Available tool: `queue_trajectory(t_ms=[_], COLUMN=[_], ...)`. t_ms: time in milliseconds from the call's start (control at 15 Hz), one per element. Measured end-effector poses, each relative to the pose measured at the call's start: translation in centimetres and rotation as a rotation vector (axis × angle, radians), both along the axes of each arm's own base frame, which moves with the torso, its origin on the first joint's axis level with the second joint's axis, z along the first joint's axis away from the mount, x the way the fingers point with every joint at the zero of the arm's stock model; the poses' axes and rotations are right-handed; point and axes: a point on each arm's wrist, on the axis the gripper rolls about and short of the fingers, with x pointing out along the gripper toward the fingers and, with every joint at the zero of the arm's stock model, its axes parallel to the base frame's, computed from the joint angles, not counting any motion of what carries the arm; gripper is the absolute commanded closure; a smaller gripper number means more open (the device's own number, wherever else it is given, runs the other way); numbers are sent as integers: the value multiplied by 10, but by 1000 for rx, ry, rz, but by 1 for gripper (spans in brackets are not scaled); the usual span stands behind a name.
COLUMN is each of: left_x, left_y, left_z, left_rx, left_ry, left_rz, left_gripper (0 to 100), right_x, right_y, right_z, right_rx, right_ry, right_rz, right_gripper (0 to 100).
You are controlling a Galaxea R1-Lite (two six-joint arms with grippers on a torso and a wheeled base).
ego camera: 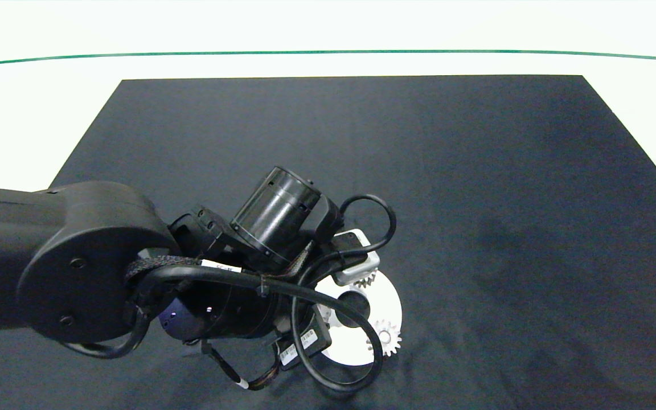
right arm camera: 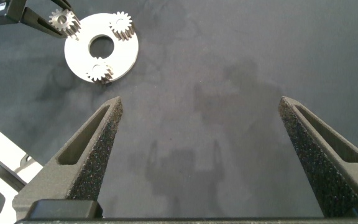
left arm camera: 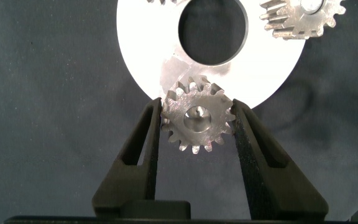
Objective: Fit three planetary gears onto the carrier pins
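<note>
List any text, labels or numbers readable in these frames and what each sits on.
No text can be read.
White label on the left arm's wrist: dark characters, too blurred to read.
One barcode-style sticker on the black block low on that arm, next to the white disc: too small to read.
Gears, disc and black mat: no markings visible.
</note>
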Motion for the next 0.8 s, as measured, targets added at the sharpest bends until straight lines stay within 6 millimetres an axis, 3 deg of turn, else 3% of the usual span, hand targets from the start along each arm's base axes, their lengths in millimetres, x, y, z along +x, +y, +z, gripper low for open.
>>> queue_trajectory(t_ms=[800], left_x=[-2], left_y=[2], left_z=[-3], left_rx=[25], left_ry=[-16], left_rz=[30], left_gripper=[81], right_x=[-1], right_y=[-1], right_z=[0], right_rx=[-9], right_ry=[-9], right_rz=[4], right_gripper=[0])
